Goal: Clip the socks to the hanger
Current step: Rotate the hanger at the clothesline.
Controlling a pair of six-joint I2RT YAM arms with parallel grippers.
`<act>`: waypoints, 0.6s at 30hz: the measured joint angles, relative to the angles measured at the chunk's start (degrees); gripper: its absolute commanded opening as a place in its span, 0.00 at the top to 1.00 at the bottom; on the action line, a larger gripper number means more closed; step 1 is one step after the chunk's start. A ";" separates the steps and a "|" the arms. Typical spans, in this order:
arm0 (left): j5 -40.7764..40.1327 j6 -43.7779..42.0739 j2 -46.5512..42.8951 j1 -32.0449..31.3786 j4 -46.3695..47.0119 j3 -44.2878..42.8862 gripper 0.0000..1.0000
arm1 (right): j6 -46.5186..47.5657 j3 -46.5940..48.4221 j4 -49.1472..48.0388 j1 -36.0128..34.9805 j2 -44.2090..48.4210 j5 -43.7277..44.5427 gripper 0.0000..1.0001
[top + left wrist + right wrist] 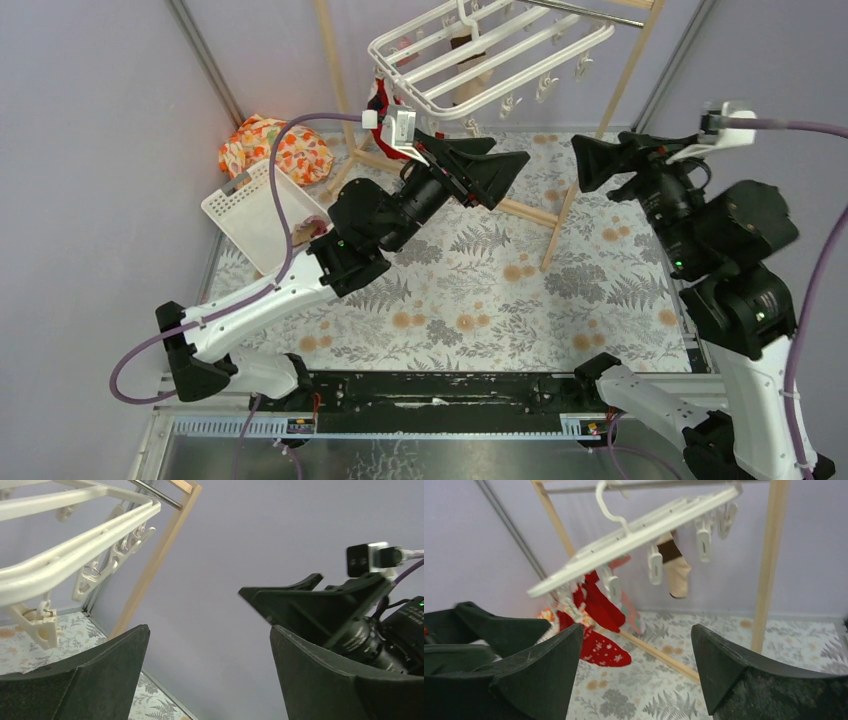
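Note:
The white grid hanger (pixel 490 55) hangs by its hook from a rail at the back; the right wrist view shows the hanger (pixel 634 532) tilted. Two red socks (pixel 599 602) dangle from clips under its left end, and the lower red sock (pixel 606 650) has white snowflakes. A brown-striped sock with a tan toe (pixel 674 565) hangs from a clip further right. A red sock (pixel 380 100) also shows from above. My left gripper (pixel 505 172) (pixel 209 630) is open and empty below the hanger's front edge. My right gripper (pixel 582 165) (pixel 637 627) faces it, open and empty.
The wooden pole rack (pixel 345 90) carries the rail, and its foot bar (pixel 530 212) lies across the floral cloth. A white slotted basket (pixel 262 215) sits at the left, an orange floral bundle (pixel 272 148) behind it. Several spare clips (pixel 117 557) dangle from the hanger bars.

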State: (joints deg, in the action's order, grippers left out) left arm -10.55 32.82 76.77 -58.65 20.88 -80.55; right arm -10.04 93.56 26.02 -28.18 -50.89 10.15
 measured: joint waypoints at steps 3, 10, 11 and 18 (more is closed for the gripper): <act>-1.51 -1.42 0.94 -0.61 0.20 -1.09 0.01 | 0.33 -2.05 0.76 0.00 -0.50 1.29 0.14; 1.09 -3.76 15.65 1.29 -1.22 -21.46 0.01 | 0.83 -3.80 2.01 0.00 0.33 2.75 0.14; 1.84 -3.41 16.68 1.88 -1.29 -22.40 0.01 | 0.98 -3.85 2.01 0.00 0.83 3.06 0.14; 4.31 0.33 19.28 11.23 -1.55 -18.86 0.01 | 2.60 -3.06 1.86 0.00 2.97 6.80 0.11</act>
State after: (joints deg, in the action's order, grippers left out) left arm -6.24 33.15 96.05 -47.42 19.33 -99.42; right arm -7.44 90.50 27.88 -28.18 -47.92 16.95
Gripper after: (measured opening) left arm 0.986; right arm 0.872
